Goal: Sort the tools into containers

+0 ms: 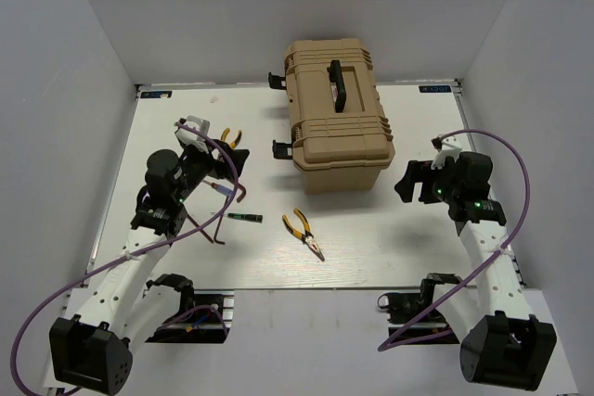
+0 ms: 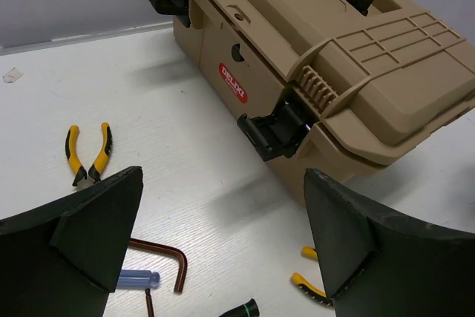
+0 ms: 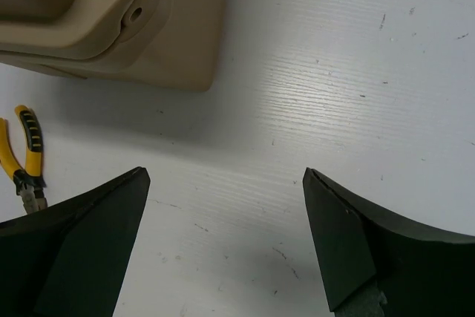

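A closed tan toolbox (image 1: 336, 118) stands at the back centre of the table. One yellow-and-black pliers (image 1: 303, 234) lies in front of it, another (image 1: 231, 138) at the left. A black-green stick tool (image 1: 245, 218), a reddish hex key (image 1: 239, 194) and a small blue-red screwdriver (image 1: 221, 189) lie near my left gripper (image 1: 227, 166). That gripper (image 2: 223, 176) hangs open above bare table, with the hex key (image 2: 167, 257), screwdriver (image 2: 137, 280) and stick tool (image 2: 241, 309) just below it. My right gripper (image 3: 226, 174) is open and empty, right of the toolbox (image 3: 111, 20).
A second hex key (image 1: 215, 234) lies near the left arm. Black latches (image 2: 274, 131) stick out of the toolbox side facing the left gripper. White walls enclose the table on three sides. Purple cables loop off both arms.
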`<state>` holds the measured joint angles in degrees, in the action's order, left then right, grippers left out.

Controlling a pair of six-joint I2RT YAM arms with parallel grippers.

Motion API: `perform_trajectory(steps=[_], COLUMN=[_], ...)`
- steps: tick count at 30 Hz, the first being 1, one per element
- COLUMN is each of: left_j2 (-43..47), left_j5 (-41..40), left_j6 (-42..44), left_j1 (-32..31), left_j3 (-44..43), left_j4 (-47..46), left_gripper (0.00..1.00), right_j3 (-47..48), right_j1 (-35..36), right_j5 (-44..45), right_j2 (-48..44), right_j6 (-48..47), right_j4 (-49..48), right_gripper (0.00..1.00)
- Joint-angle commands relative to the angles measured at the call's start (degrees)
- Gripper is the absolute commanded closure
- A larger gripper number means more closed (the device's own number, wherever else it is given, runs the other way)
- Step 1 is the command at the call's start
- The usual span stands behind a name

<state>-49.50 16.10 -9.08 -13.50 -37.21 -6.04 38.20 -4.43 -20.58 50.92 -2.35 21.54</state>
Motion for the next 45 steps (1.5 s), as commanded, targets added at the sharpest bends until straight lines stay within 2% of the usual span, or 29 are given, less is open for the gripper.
perform_trajectory(steps=[1,8,11,13,14,15,18,19,21,23,24,25,26,27,28,29,30,32,33,34,37,40,43,45], left_j2=[1.0,1.0,1.0,1.0,1.0,1.0,0.5,-0.2,-1.6,-2.4,-2.4,-3.0,-3.0,-3.0,-3.0,-3.5,-4.0,-4.7,-5.3,-5.3,-6.4,-6.4,-7.0,-7.5], left_j5=[1.6,1.6,1.6,1.6,1.6,1.6,3.2,3.2,4.6,5.3,6.0,6.1,6.8,7.5,7.5,8.1,8.1,8.8,9.3,9.9,10.4,10.4,10.4,10.4], left_j6=[-0.3,-0.3,-0.3,-0.3,-0.3,-0.3,-0.9,-0.9,-1.5,-1.5,-1.5,-1.5,-1.5,-2.1,-2.1,-2.6,-2.6,-2.6,-2.6,-2.6,-2.1,-1.5,-0.9,-0.9], left_j1=[0.2,0.2,0.2,0.2,0.2,0.2,0.2,0.2,0.2,0.2,0.2,0.2,0.2,0.2,0.2,0.2,0.2,0.2,0.2,0.2,0.2,0.2,0.2,0.2], left_j3=[-0.1,-0.1,-0.1,-0.1,-0.1,-0.1,-0.1,-0.1,-0.7,-1.2,-1.2,-1.2,-1.2,-1.2,-1.2,-1.2,-1.2,-1.2,-1.2,-1.2,-1.2,-1.2,-1.2,-1.7], left_j4=[-1.0,-1.0,-1.0,-1.0,-1.0,-1.0,-1.0,-1.5,-1.5,-1.5,-1.5,-1.5,-1.5,-2.0,-2.0,-2.7,-2.7,-2.7,-2.7,-2.7,-2.7,-2.7,-2.1,-1.5], left_gripper=[0.01,0.01,0.01,0.04,0.09,0.13,0.45,0.67,0.84,0.94,0.94,0.94,0.83,0.70,0.54,0.34,0.28,0.20,0.20,0.19,0.18,0.16,0.16,0.16], right_j3=[2.2,2.3,1.4,0.4,0.6,1.1,6.5,7.2,10.3,12.3,15.9,17.3,18.7,22.4,23.6,26.1,28.6,33.0,36.7,38.5,46.6,57.9,75.4,79.4], right_j1=[-0.4,-0.7,-0.8,-1.3,-1.5,-1.6,-1.6,-1.6,-1.3,-1.2,-1.2,-1.0,-1.0,-0.9,-0.8,-0.4,-0.1,1.4,2.0,3.4,8.2,11.6,14.2,15.7], right_j5=[-1.4,-7.5,-14.0,-17.8,-18.5,-19.6,-21.9,-22.3,-23.2,-23.8,-24.2,-24.5,-24.7,-25.1,-25.3,-25.6,-25.6,-23.6,-23.0,-19.5,-11.0,-7.4,-3.1,1.3], right_j2=[-1.2,-1.6,-1.7,-1.8,-2.1,-2.7,-4.9,-5.0,-5.0,-4.4,-3.6,-3.0,-2.1,-0.7,1.8,2.4,5.1,10.8,17.1,19.5,29.0,39.0,50.9,53.0], right_j6=[-0.2,-4.2,-11.8,-16.1,-17.3,-18.2,-21.9,-23.3,-23.2,-23.8,-23.1,-22.4,-21.7,-16.9,-14.7,-12.8,-5.5,1.6,5.6,8.1,11.7,14.5,17.1,17.7], right_j4=[-1.3,0.6,3.2,3.9,5.4,6.3,12.3,15.5,17.0,19.9,20.4,20.9,20.2,19.1,17.9,13.7,11.6,6.5,5.9,5.4,3.7,5.4,9.2,8.1], right_gripper=[0.10,0.10,0.10,0.17,0.25,0.44,0.83,1.00,1.00,1.00,1.00,0.86,0.76,0.61,0.50,0.47,0.44,0.44,0.45,0.46,0.44,0.43,0.40,0.36])
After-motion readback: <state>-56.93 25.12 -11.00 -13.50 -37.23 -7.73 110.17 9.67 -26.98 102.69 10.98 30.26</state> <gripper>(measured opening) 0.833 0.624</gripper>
